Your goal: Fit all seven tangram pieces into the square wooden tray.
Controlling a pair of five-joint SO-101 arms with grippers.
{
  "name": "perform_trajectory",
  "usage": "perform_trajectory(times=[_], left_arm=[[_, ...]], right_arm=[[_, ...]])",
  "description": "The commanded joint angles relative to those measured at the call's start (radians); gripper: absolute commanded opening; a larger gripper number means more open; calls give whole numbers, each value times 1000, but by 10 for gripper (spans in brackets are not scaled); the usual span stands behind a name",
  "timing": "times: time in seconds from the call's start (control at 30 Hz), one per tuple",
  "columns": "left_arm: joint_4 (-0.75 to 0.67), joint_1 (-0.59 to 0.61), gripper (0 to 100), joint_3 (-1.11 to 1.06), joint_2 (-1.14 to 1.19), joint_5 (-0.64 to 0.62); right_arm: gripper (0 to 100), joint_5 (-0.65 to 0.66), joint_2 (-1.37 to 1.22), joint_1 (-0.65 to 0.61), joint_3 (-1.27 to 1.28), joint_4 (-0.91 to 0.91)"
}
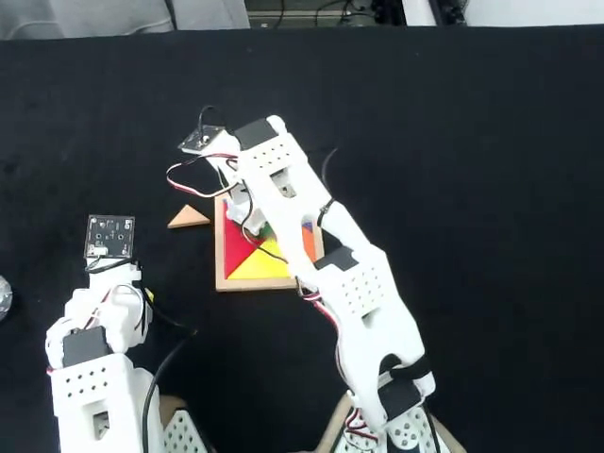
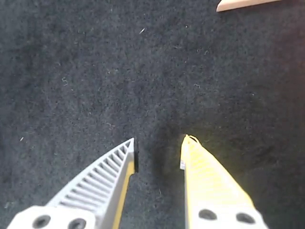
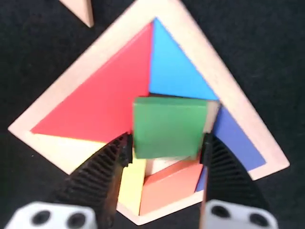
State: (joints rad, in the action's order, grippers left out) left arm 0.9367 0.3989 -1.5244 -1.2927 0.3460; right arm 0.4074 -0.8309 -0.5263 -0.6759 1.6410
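I see the right gripper (image 3: 167,143) clamped on the green square (image 3: 169,126) above the tray (image 3: 209,71), mid-frame in the high view; left gripper (image 2: 159,140) open, lower left.

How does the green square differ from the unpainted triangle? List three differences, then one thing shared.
Shape: the green square has four sides, the unpainted triangle three. Colour: the square is green, the triangle bare wood. Place: the square is between the right gripper's fingers over the tray; the triangle lies on the black cloth outside it. Shared: neither is seated in the tray yet.
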Motion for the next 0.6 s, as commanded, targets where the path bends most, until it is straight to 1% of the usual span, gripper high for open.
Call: perform_trajectory(times=[0.0,0.1,0.23,0.33,0.4,0.47,0.53,0.57], left_arm=[[-18,-10,162,7,-9,-2],[-18,-10,162,7,-9,-2],[-18,-10,162,7,-9,-2],[-18,-10,162,7,-9,-2],[-18,-8,162,7,-9,-2],[-18,-7,162,7,-9,-2],[-18,-7,162,7,-9,-2],[-18,-7,162,7,-9,-2]], right_arm=[[236,-5,18,-8,-56,5],[236,-8,31,-8,-73,8],[227,-9,81,-3,-125,72],[164,-9,131,0,-157,118],[86,-18,156,3,-139,118],[6,-58,160,12,-94,118],[28,-75,159,23,-39,118],[23,-74,159,29,-12,117]])
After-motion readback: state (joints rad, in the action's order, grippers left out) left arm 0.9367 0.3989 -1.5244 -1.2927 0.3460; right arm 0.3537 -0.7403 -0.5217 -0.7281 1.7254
